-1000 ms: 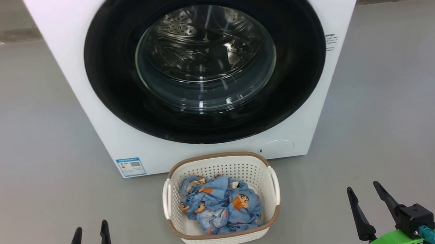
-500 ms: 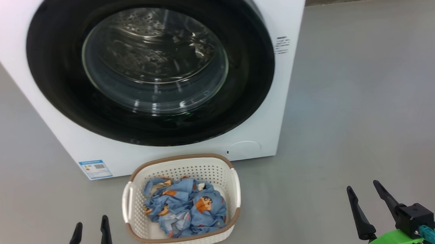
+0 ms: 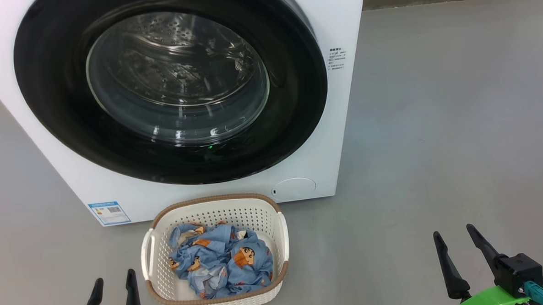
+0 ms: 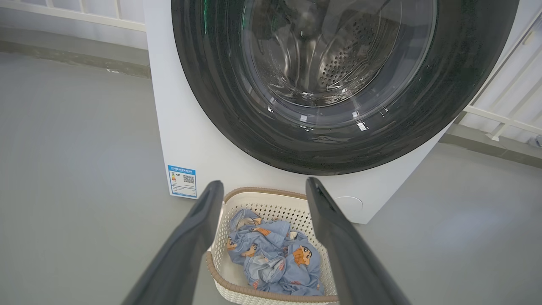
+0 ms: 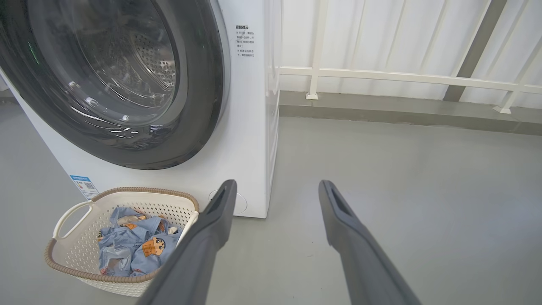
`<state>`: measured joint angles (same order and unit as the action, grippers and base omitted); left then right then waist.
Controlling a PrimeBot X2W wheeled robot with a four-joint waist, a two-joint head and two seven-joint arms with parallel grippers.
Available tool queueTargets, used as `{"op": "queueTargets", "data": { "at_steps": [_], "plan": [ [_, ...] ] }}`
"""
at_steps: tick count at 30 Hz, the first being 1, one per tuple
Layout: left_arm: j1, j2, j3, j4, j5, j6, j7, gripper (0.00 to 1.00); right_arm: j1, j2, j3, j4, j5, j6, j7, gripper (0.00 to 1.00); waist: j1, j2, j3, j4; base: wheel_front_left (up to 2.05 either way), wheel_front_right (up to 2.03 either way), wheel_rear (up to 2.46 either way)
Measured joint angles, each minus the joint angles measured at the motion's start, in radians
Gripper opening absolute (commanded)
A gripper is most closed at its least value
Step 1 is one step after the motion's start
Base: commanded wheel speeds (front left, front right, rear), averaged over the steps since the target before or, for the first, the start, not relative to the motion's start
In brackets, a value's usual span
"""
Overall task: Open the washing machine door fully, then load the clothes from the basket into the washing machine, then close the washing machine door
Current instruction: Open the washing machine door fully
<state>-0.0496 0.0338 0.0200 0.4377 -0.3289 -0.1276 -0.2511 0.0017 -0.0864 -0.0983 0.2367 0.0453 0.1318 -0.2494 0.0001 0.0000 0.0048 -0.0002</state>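
Here, washing machine door sat closed; clothes lay in basket; left end effector and right end effector spread, empty.

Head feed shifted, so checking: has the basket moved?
No. The basket keeps its place by the blue label sticker on the washing machine; the camera turned.

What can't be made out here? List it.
Top of the washing machine door: beyond head view's upper edge.
Print on the blue label sticker: too small, head view.
Floor of the basket: mostly under the clothes, every view.
Base of the left claw: below head view's bottom edge.
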Motion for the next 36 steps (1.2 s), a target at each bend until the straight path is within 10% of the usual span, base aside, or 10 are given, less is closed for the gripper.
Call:
{"op": "queueTargets", "data": {
  "at_steps": [5,7,8,20,36],
  "plan": [
    [0.0,0.0,-0.001,-0.001,0.0,0.0,0.0,1.0,0.0,0.0,-0.001,-0.005,-0.001,0.0,0.0,1.0,0.0,0.0,0.0,0.005,0.0,0.0,0.0],
    [0.0,0.0,-0.002,-0.002,0.0,0.0,0.0,1.0,0.0,0.001,-0.001,-0.005,-0.002,0.0,0.0,0.17,0.0,0.0,0.001,0.006,0.0,0.0,0.0],
    [0.0,0.0,-0.002,-0.003,0.0,0.0,0.0,1.0,0.0,0.001,-0.001,-0.004,-0.002,0.0,0.0,0.0,0.0,0.0,0.001,0.007,0.0,0.0,0.0],
    [0.0,0.0,-0.001,-0.011,0.0,0.0,0.0,1.0,0.0,0.008,0.002,-0.002,0.023,0.0,0.0,0.0,0.0,0.0,0.0,0.007,0.0,0.0,0.0],
    [0.0,0.0,0.007,-0.01,0.0,0.0,0.0,1.0,-0.021,0.046,-0.111,0.087,0.662,0.0,0.0,0.0,0.0,0.0,0.011,0.016,0.0,0.0,0.0]
  ]
}}
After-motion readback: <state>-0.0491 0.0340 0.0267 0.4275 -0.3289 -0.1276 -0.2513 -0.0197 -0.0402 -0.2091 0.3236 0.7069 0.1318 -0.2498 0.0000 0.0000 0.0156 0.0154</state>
